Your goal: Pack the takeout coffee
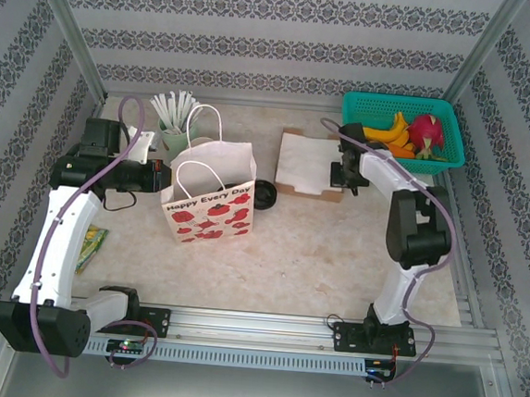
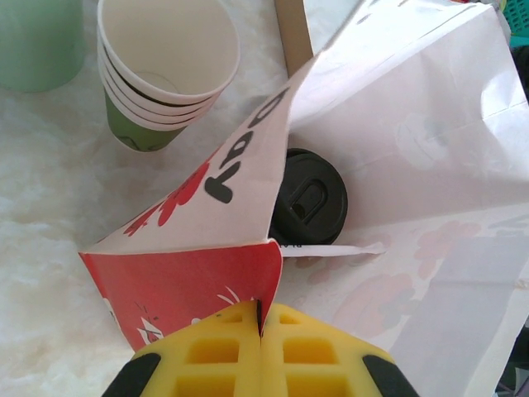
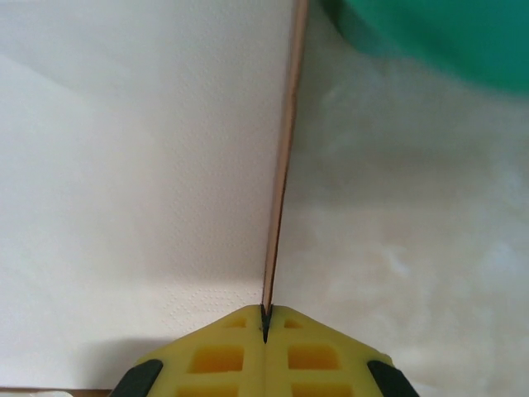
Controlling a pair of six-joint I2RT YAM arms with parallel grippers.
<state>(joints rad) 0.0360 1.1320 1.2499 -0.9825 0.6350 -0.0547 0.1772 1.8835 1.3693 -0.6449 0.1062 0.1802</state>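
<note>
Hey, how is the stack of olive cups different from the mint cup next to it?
Colour: the olive cups are olive-green outside and cream inside, while the mint cup is pale mint.
Count: the olive cups are several nested together, and the mint cup is single.
Contents: the top olive cup is empty, while the mint cup holds white straws.
Both stand open-topped, without lids, near the bag.

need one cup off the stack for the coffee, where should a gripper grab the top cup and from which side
Grip the top cup by its rolled rim, one finger inside and one outside, coming down from above. The stack appears to stand upright with the mouth open. The cups nested below cover most of the top cup's wall, so the rim is the part that is free to pinch.
</note>
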